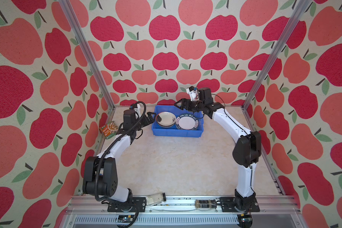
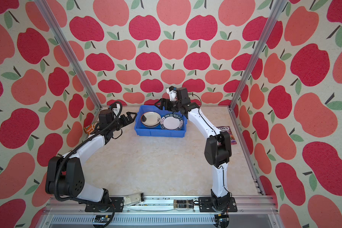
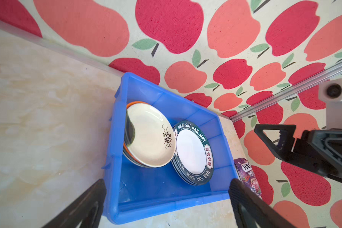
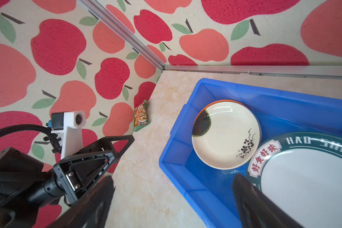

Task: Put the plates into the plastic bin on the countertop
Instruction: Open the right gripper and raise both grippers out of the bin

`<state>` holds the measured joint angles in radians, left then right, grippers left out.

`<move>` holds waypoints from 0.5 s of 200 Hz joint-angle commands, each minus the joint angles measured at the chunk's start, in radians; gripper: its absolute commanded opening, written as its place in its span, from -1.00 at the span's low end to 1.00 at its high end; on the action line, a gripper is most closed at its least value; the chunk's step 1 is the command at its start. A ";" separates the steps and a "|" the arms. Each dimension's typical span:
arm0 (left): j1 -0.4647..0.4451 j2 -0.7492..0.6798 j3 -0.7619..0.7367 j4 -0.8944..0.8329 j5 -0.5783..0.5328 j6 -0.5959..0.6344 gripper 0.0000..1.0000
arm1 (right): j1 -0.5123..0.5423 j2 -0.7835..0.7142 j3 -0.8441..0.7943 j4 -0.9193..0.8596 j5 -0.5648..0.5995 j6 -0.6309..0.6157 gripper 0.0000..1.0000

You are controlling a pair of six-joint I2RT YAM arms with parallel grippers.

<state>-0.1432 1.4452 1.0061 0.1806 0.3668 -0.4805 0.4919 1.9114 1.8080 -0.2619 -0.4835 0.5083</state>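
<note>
1. At 6 o'clock, glass jars (image 1: 156, 198) lie on the front rail.
2. The left claw (image 1: 151, 116), spread wide and empty, hangs just off the blue bin's (image 1: 176, 134) 9 o'clock side.
3. The bin sits at 12 o'clock on the tabletop (image 1: 176, 167). It holds two stacks of plates, one topped by the ink-blotched plate (image 1: 164, 119) and one by the green-rimmed plate (image 1: 186, 122).
4. The right claw (image 1: 177, 104) gapes empty above the far rim.

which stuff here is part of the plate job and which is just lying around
Job:
blue plastic bin
ink-blotched plate, top of its stack
green-rimmed plates
countertop

Lying about:
green snack packet
Fox's packet
clear glass jar
dark glass jar
</note>
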 commanded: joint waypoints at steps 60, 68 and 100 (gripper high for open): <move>-0.264 -0.319 -0.341 0.113 -0.527 0.434 0.98 | 0.002 -0.590 -0.875 0.285 0.510 -0.264 0.99; -0.274 -0.376 -0.390 0.121 -0.576 0.423 0.98 | 0.015 -0.631 -0.915 0.263 0.544 -0.289 0.99; -0.272 -0.571 -0.574 0.095 -0.820 0.431 0.98 | 0.106 -0.761 -1.039 0.254 0.732 -0.411 0.99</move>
<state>-0.4225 0.9943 0.5179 0.2470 -0.1967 -0.0891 0.5484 1.2476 0.8234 -0.0605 0.0624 0.2150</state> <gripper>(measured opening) 0.992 0.995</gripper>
